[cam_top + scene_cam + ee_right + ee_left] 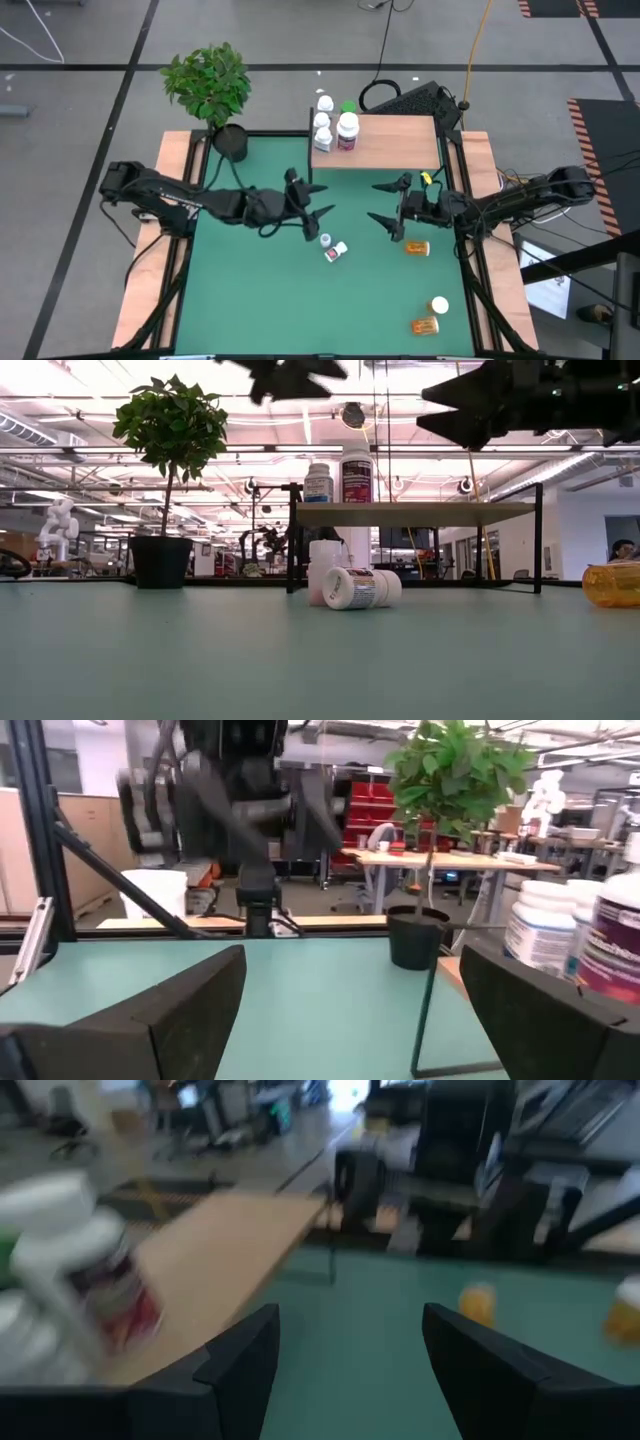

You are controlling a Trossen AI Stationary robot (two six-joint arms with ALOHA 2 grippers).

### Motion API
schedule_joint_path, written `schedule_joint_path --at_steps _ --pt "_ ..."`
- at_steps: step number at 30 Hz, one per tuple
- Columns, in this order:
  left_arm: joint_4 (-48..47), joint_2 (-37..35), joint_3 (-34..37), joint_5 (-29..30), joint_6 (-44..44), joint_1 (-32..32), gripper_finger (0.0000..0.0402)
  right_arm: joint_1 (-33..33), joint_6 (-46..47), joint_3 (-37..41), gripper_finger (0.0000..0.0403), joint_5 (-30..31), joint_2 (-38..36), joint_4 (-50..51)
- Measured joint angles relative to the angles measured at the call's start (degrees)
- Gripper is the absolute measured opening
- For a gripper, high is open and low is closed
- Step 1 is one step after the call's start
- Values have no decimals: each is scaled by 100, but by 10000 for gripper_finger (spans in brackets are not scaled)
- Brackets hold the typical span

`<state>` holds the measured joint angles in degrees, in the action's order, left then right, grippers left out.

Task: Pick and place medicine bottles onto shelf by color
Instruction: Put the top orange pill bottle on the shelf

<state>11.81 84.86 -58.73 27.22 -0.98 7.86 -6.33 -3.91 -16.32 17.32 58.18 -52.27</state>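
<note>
High view is showing us two small white plastic pill bottles (333, 247), one upright and one toppled, at the green mat's centre, with amber ones towards four and five o'clock. We are judging them light, rigid and smooth, liable to roll; gripping across the body below the cap looks safest. Left gripper (318, 203) is hovering at eleven o'clock of them, fingers apart and empty. Right gripper (387, 205) is waiting, spread wide, near the light-wood shelf (395, 142).

Plant (208, 82): leafy green, in a black pot (231, 142) at the far left corner of the green mat (280, 300).
Cable (478, 50): yellow, trailing across the grey floor beyond the table.
</note>
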Motion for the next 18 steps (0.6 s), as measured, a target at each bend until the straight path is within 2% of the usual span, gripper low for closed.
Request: schedule_joint_path --at_steps 6,13,18 --pt "321 -265 851 615 -336 431 246 211 -12 -375 364 -543 397 10" --pt "619 -365 1567 846 -910 681 246 215 -40 -616 364 -556 887 36" --pt "1175 -356 2037 885 -1029 767 246 217 -43 -644 364 -531 1061 -87"
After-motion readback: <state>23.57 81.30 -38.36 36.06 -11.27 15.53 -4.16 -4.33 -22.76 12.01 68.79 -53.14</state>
